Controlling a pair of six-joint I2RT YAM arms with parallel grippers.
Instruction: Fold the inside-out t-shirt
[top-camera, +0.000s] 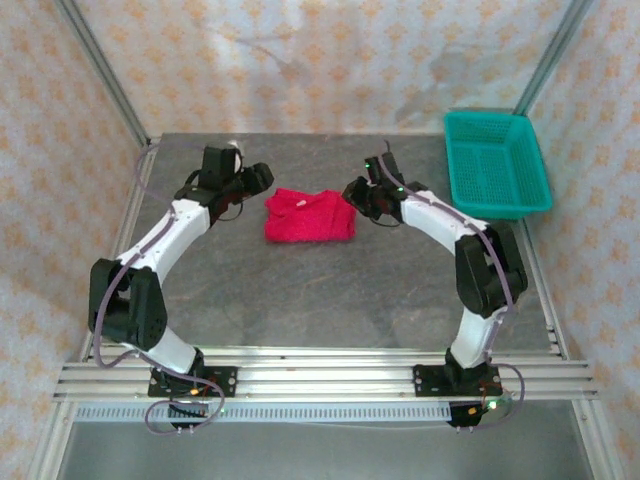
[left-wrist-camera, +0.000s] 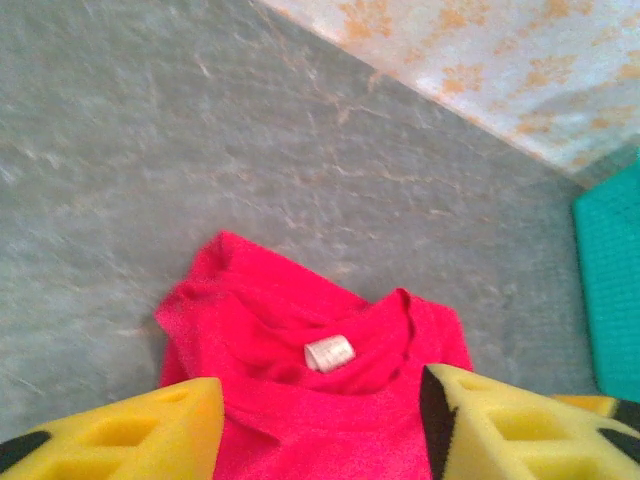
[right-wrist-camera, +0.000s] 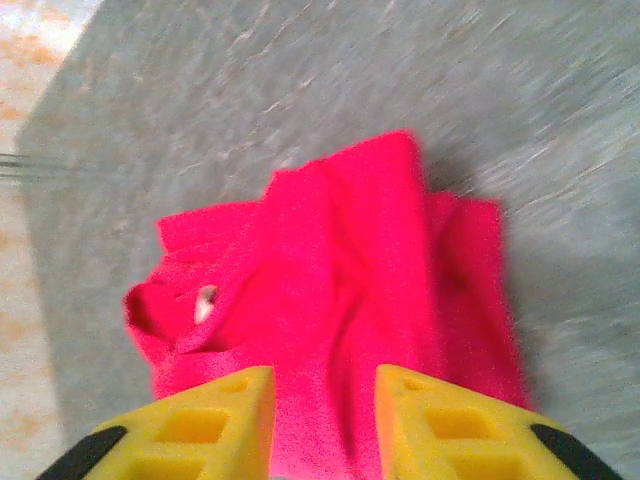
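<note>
Position of the bright red short-sleeved fabric t-shirt (top-camera: 309, 216): lying flat on the grey, stone-patterned table (top-camera: 330, 300), about midway between its left and right edges and nearer the far edge than the near one. Cloth is gathered into a compact, roughly rectangular bundle, with creases and uneven layers seen from the right wrist. Neck opening faces up; a small white fabric tag (left-wrist-camera: 329, 353) sits just inside the collar, on the far-left part of the bundle. Left gripper (left-wrist-camera: 320, 395) sits over the bundle's left edge, its yellow foam fingers (left-wrist-camera: 130, 435) spread well apart, red cloth lying in the gap below them; nothing is pinched. Right gripper (right-wrist-camera: 323, 390) sits over the bundle's right edge, jaws parted by a narrower gap, red cloth visible through it; no fabric is seen clamped between the pads. The left fingertips do not touch the cloth; whether the right fingertips touch it cannot be told. Teal plastic lattice basket (top-camera: 497, 168) stands at the far right corner of the table, well apart from the t-shirt.
</note>
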